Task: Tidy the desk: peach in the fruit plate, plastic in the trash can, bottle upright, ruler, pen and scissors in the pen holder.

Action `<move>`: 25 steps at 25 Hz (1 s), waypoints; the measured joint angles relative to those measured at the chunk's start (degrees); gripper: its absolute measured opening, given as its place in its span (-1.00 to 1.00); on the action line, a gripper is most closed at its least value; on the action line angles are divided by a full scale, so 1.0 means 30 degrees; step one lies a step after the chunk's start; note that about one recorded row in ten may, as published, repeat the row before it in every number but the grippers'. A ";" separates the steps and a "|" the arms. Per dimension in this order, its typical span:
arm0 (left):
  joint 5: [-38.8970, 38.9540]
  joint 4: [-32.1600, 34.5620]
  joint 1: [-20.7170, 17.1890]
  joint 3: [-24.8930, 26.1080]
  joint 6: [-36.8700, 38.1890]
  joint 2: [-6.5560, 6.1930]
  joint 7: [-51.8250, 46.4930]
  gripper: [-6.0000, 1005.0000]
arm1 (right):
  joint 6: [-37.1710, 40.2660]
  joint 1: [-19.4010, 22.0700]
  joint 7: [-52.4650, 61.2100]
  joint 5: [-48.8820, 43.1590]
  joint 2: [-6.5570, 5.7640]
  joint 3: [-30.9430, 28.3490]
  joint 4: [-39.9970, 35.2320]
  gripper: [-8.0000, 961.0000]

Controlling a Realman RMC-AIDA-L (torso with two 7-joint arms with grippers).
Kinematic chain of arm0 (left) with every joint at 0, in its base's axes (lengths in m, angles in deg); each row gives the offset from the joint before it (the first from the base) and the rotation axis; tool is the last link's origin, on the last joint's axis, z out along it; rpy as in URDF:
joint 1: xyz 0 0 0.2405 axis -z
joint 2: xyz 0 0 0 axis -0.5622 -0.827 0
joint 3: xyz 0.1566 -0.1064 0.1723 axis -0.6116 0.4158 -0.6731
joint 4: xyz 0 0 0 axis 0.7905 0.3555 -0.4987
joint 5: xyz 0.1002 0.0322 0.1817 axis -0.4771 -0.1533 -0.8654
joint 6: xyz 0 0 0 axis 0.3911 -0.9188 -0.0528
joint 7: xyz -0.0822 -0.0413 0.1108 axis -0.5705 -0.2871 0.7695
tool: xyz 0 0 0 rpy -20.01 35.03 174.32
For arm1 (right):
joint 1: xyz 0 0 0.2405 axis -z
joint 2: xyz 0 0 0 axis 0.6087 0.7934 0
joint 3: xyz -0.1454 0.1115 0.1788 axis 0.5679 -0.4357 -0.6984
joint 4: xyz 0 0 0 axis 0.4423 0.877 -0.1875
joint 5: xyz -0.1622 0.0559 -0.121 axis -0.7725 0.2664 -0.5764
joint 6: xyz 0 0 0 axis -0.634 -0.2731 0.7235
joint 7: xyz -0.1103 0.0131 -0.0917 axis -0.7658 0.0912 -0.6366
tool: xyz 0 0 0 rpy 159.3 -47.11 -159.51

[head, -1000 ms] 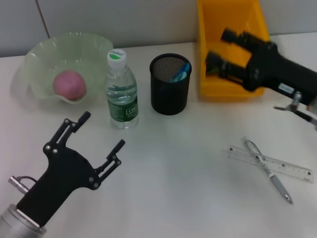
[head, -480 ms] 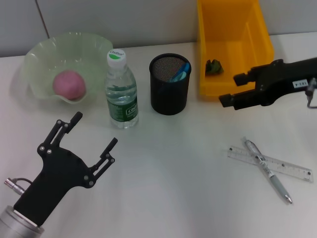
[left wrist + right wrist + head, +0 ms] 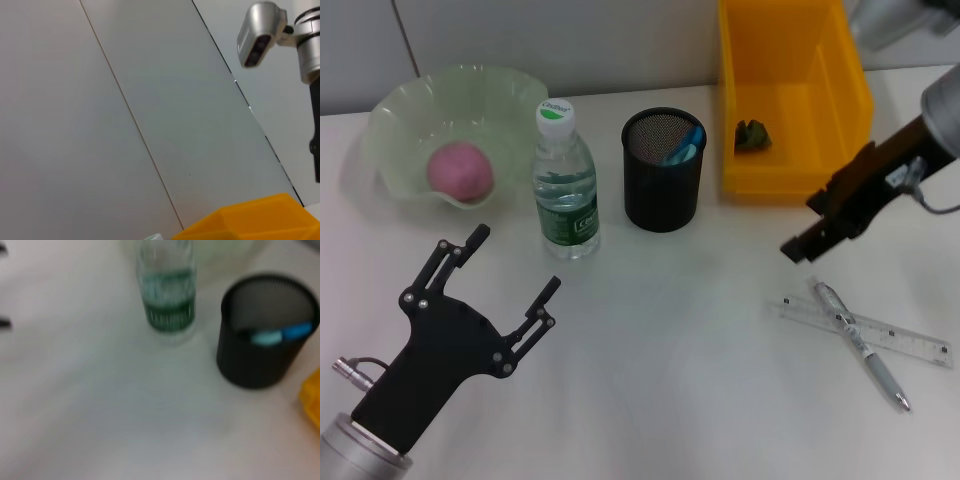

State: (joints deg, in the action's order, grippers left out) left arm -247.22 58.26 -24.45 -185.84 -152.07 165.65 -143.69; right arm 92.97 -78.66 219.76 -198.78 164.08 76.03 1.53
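The pink peach (image 3: 460, 170) lies in the pale green fruit plate (image 3: 395, 115). An upright bottle (image 3: 565, 185) with a green label stands beside the black mesh pen holder (image 3: 663, 190), where blue-handled scissors (image 3: 685, 145) show inside. A crumpled green plastic (image 3: 752, 135) lies in the yellow trash can (image 3: 790, 170). The clear ruler (image 3: 910, 345) and the pen (image 3: 865, 350) lie crossed at the right front. My right gripper (image 3: 805, 228) hangs open and empty just above and left of them. My left gripper (image 3: 516, 260) is open, in front of the bottle. The right wrist view shows the bottle (image 3: 167, 295) and holder (image 3: 267, 345).
The trash can's rim (image 3: 250, 220) and a grey wall fill the left wrist view. A corner of the yellow bin (image 3: 312, 395) sits beside the holder in the right wrist view. White tabletop stretches between my two grippers.
My right gripper left the trash can and swung down toward the pen and ruler. The plastic now lies in the can. My left gripper pulled back slightly.
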 joint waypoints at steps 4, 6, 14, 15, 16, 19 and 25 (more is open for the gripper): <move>-0.0006 0.0000 0.0012 0.0046 0.0074 0.0026 0.0000 0.56 | -0.0192 -0.0010 -0.1191 -0.0573 0.0111 0.1022 0.0420 0.58; -0.0010 0.0000 0.0042 0.0052 0.0082 0.0029 0.0000 0.56 | -0.0317 0.0125 -0.1932 -0.0777 0.0143 0.1416 0.0445 0.57; -0.0014 -0.0024 0.0063 0.0093 0.0093 0.0055 0.0000 0.56 | -0.2155 0.1072 -0.3080 -0.1113 0.0203 0.3064 0.0986 0.54; -0.0013 -0.0026 0.0058 0.0097 0.0093 0.0063 0.0000 0.56 | -0.2276 0.1088 -0.3097 -0.1114 0.0204 0.3190 0.1303 0.54; -0.0012 -0.0029 0.0051 0.0108 0.0094 0.0077 0.0000 0.56 | -0.2421 0.1095 -0.3116 -0.1114 0.0204 0.3325 0.1619 0.53; -0.0013 -0.0030 0.0050 0.0117 0.0102 0.0113 0.0000 0.56 | -0.2811 0.1095 -0.3142 -0.1114 0.0209 0.3842 0.2454 0.52; -0.0012 -0.0030 0.0096 0.0118 0.0123 0.0121 0.0000 0.56 | -0.3353 0.1095 -0.3163 -0.1193 0.0210 0.4336 0.3190 0.50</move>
State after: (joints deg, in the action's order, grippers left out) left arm -247.25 58.17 -24.16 -185.49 -151.70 166.01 -143.69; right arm 82.91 -75.37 210.27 -202.36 164.71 89.04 11.10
